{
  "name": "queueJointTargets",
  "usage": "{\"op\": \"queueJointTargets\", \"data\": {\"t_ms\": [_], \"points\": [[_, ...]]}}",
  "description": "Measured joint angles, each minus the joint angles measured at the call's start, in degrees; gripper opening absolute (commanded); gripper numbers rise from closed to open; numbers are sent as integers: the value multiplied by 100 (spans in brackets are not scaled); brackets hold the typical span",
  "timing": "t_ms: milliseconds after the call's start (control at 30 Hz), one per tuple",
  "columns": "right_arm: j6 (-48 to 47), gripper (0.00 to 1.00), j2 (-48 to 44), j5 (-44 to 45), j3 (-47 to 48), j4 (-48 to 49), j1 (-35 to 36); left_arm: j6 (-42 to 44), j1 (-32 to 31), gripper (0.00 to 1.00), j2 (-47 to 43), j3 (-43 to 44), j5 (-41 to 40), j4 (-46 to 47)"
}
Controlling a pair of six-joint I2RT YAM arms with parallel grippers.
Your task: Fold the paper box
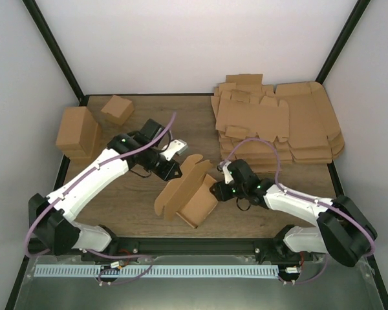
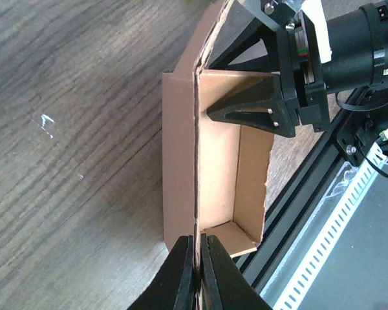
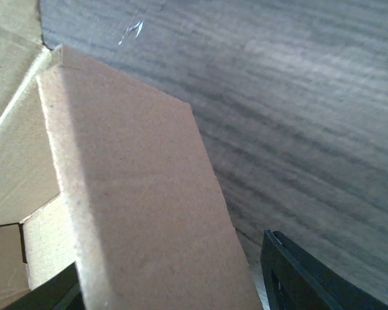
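The paper box [image 1: 189,194] stands half-folded in the middle of the top view, on the wooden table [image 1: 137,201], between my two grippers. It is thin brown cardboard, light and stiff only across the panels. It bends easily at the creases, so I judge that a hard pull can crush or tear it. The good places to hold are the free wall edges near a crease.

My left gripper [image 2: 195,258] is pinched tight on the edge of one long wall. My right gripper [image 1: 220,187] stands about half wide around the end wall, with one finger [image 2: 249,106] inside the tray; I see no clamping.

The left wrist view shows the inside of the tray. The right wrist view shows one broad panel and part of the inside. Only the top view shows the pile of flat sheets [image 1: 278,126] at upper right.
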Motion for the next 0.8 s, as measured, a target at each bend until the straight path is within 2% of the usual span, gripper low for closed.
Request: {"op": "queueJointTargets", "data": {"t_ms": [133, 333, 400, 467, 600, 700, 800], "points": [[46, 63, 0, -330, -393, 485, 0, -22, 0, 4, 116, 0, 118, -66], [-26, 63, 0, -435, -466, 769, 72, 28, 0, 4, 566, 201, 271, -221], [-42, 58, 0, -374, -474, 841, 214, 63, 0, 4, 732, 334, 297, -302], [-70, 48, 0, -236, -483, 885, 413, 118, 0, 4, 859, 479, 306, -413], [-72, 45, 70, -24, -490, 929, 575, 175, 0, 4, 1036, 728, 245, -601], [-70, 35, 79, 90, -490, 929, 608, 192, -2, 4, 1145, 920, 131, -706], [9, 34, 81, 269, -487, 876, 772, 227, 0, 4, 1250, 1097, 70, -793]]}}
